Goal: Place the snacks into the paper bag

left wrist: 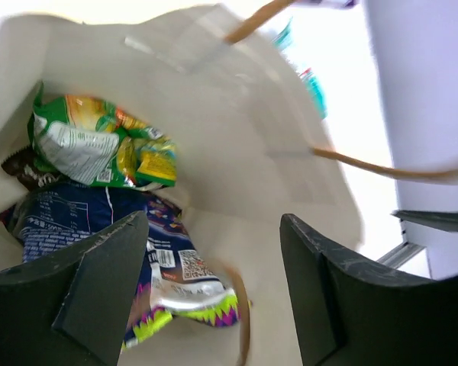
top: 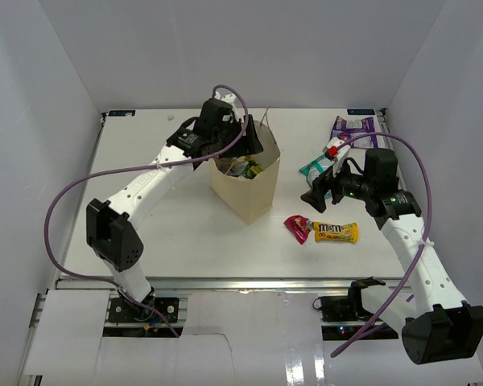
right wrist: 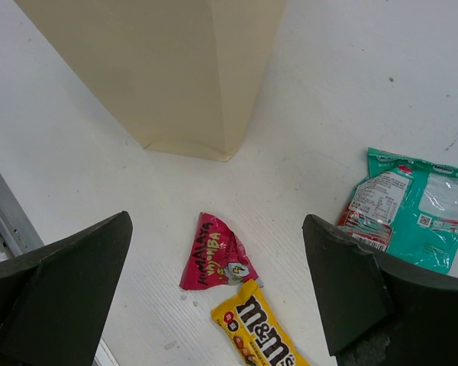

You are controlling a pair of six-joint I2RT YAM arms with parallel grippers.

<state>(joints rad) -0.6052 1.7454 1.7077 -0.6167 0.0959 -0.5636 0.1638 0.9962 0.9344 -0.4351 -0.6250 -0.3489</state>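
Note:
The tan paper bag [top: 249, 193] stands upright at the table's middle. My left gripper [top: 253, 141] is open and empty, right over the bag's mouth. Its wrist view looks into the bag [left wrist: 237, 130], where a green-yellow packet [left wrist: 99, 141], a dark blue packet [left wrist: 69, 221] and a small dark bar [left wrist: 21, 171] lie. My right gripper [top: 314, 199] is open and empty, above the red-pink packet [right wrist: 214, 263] and the yellow M&M's [right wrist: 263, 332]. The teal packet [right wrist: 412, 210] lies behind its fingers. The purple-white packet [top: 352, 126] lies at the back right.
White walls close in the table on three sides. The bag's string handles [left wrist: 382, 168] stick up near my left fingers. A metal rail [top: 249, 283] runs along the table's near edge. A small red and white thing [top: 332, 150] sits on my right gripper.

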